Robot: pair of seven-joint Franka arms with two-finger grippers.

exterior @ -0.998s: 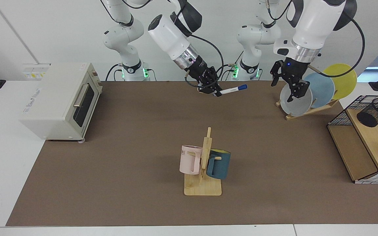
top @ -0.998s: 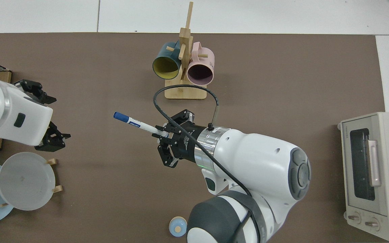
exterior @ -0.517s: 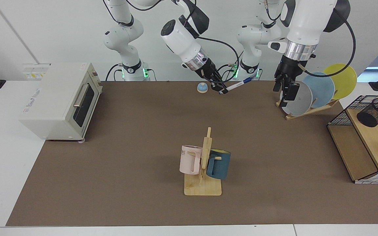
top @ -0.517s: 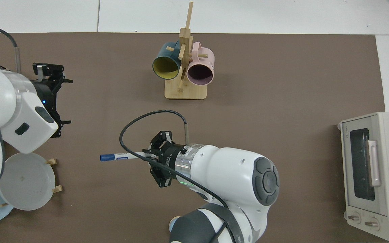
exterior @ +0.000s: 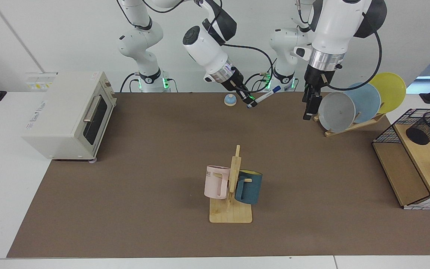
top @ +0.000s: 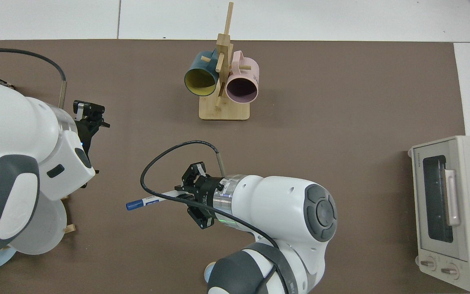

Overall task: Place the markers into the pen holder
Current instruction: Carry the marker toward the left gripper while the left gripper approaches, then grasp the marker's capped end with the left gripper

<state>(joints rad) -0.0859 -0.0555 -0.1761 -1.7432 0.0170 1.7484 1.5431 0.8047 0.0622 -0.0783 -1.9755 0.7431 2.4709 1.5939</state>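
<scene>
A brown mat covers our bench (exterior: 144, 179). The marker (exterior: 264, 96) hangs in the air, pinched at its tail by our right hand (exterior: 248, 102), cap out toward the left hand (exterior: 309, 106), likely for a handover, since the pen holder (exterior: 427, 128) sits far off in the basket (exterior: 386, 131). Whether the left hand is open we cannot tell.

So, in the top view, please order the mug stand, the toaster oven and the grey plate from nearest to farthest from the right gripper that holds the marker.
From the right gripper, shut on the marker:
1. Mug stand, toward the top edge, beyond the gripper.
2. Grey plate, at the view's left edge, partly under the left arm.
3. Toaster oven, at the view's right edge.
</scene>
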